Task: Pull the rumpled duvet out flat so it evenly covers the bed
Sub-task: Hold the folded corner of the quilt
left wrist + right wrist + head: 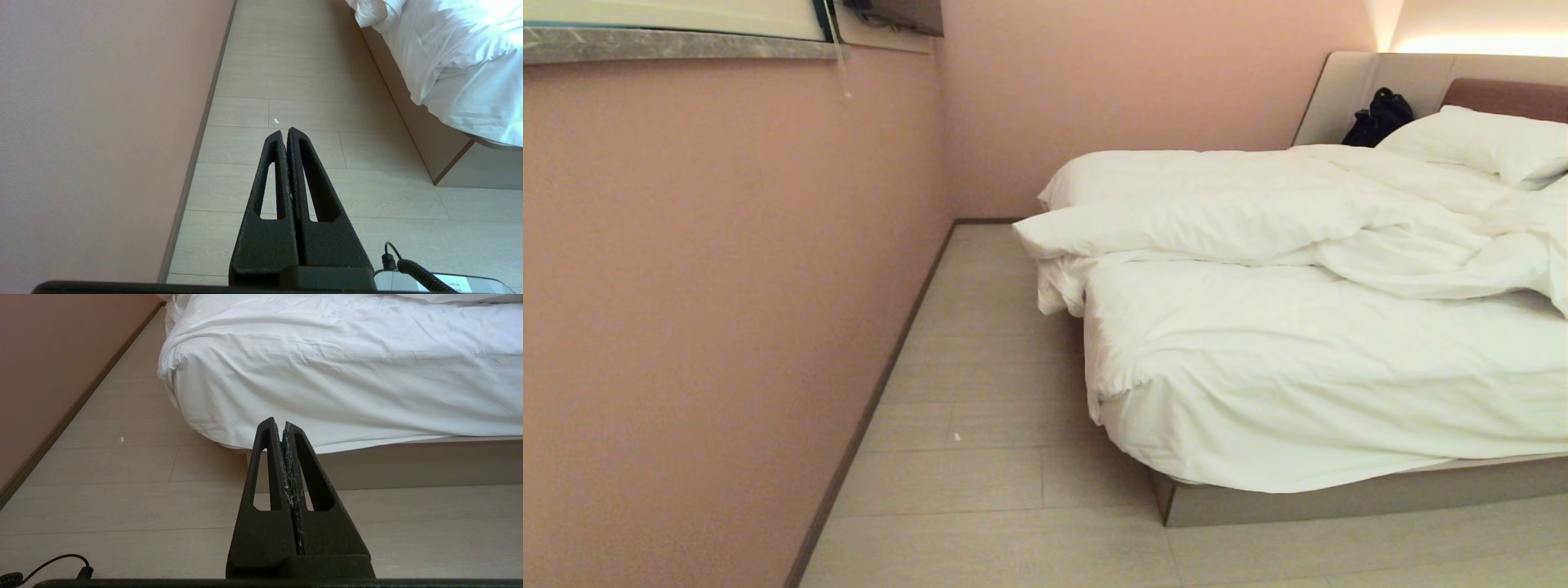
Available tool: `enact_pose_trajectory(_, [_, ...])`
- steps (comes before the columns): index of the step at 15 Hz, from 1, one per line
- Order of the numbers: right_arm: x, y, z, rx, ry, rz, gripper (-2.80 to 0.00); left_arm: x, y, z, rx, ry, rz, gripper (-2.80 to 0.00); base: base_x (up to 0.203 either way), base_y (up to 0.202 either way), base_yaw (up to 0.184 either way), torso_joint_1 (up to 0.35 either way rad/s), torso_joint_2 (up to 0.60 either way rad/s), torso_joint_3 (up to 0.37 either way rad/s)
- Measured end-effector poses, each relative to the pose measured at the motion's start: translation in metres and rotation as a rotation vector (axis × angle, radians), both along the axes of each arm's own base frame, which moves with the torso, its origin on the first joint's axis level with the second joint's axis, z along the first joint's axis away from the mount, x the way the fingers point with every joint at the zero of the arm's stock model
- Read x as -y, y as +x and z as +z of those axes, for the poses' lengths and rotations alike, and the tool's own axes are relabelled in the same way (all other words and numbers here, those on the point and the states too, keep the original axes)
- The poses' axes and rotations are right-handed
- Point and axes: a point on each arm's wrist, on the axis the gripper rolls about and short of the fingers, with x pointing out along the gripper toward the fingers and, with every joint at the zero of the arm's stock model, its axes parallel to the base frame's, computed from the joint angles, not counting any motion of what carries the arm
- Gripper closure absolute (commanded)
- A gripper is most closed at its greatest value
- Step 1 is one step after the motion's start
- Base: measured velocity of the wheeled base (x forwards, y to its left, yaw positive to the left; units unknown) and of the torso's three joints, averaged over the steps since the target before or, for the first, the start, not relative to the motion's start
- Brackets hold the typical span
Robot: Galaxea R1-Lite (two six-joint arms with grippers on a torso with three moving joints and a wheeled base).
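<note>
Duvet (1258,212) lies bunched in a thick fold across the middle of the bed (1339,490), well ahead of and above both grippers. Left gripper (284,132) and right gripper (278,424) hang clenched and empty over the floor (1013,457). Soft, puffy and probably light, it should drag easily if pinched at its folded edge.

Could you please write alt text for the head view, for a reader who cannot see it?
A thick, puffy white duvet lies rumpled and bunched toward the far side of a wide low bed with a grey-beige base, leaving the near side of the white sheeted mattress bare. A plump white pillow and a black bag sit at the headboard; a pink wall runs along the left.
</note>
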Motion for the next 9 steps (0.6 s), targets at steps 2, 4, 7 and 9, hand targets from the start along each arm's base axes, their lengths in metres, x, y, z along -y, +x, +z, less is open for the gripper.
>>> enact_pose_trajectory(2, [0.0000, 0.0000, 0.0000, 0.000, 0.000, 0.000, 0.00, 0.0000, 0.0000, 0.0000, 0.000, -0.001, -0.001, 0.00, 0.000, 0.000, 0.000, 0.000, 0.00, 0.000])
enact_pose_trajectory(4, [0.0000, 0.0000, 0.0000, 0.000, 0.000, 0.000, 0.00, 0.0000, 0.0000, 0.0000, 0.000, 0.000, -0.001, 0.00, 0.000, 0.000, 0.000, 0.000, 0.00, 0.000])
enact_pose_trajectory(7, [0.0000, 0.0000, 0.0000, 0.000, 0.001, 0.000, 0.00, 0.0000, 0.0000, 0.0000, 0.000, -0.001, -0.001, 0.00, 0.000, 0.000, 0.000, 0.000, 0.00, 0.000])
enact_pose_trajectory(9, [0.0000, 0.0000, 0.0000, 0.000, 0.000, 0.000, 0.00, 0.0000, 0.0000, 0.0000, 0.000, 0.000, -0.001, 0.00, 0.000, 0.000, 0.000, 0.000, 0.00, 0.000])
